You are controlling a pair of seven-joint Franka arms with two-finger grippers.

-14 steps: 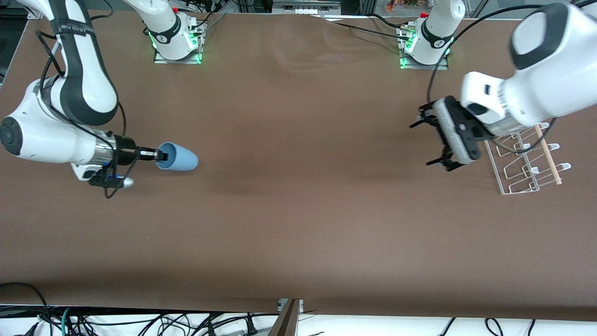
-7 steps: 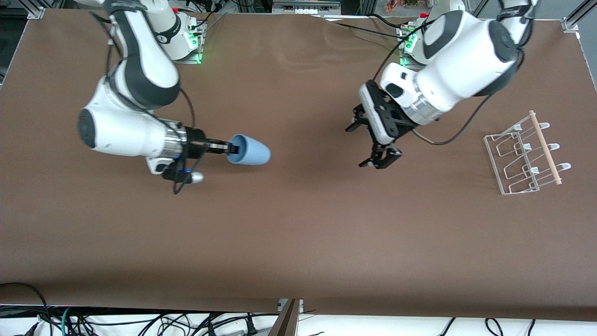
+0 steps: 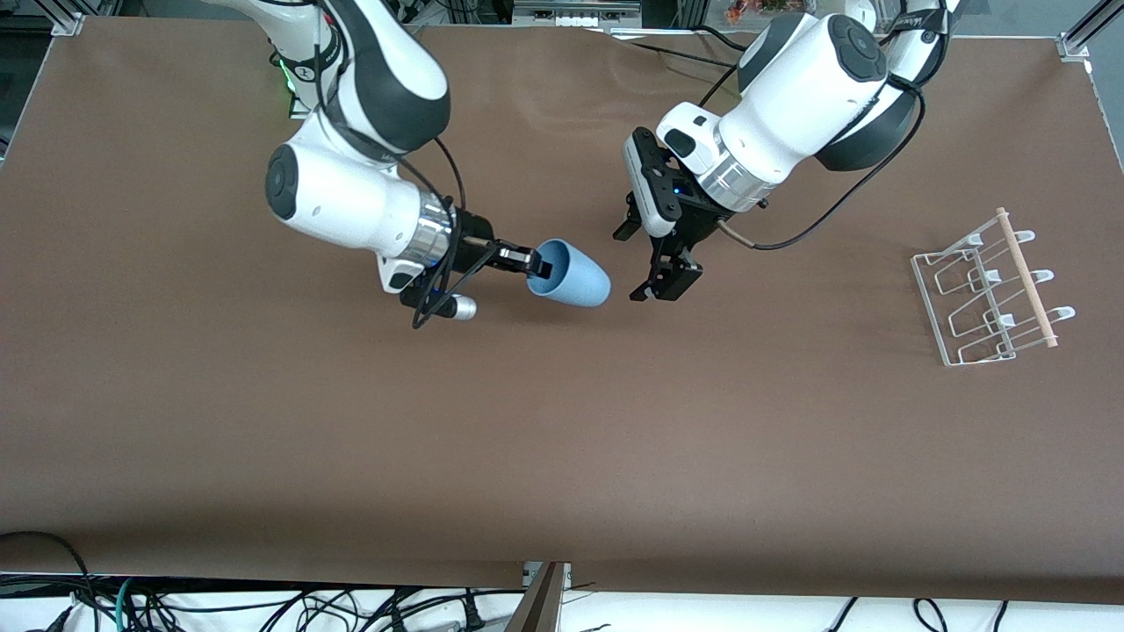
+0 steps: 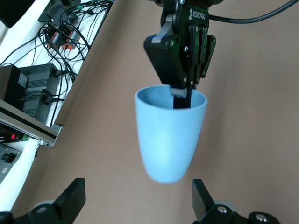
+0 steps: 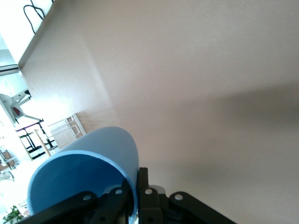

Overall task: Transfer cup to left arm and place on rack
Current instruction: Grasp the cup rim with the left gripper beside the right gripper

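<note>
Small light-blue plastic tumbler pinched at rim by right gripper, closed base pointing at wide-open left gripper just beside.

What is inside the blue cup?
One finger of the right gripper reaches inside the cup, pinching its rim against the outer finger. Otherwise the visible inside looks empty; the bottom is partly hidden by that finger.
</note>
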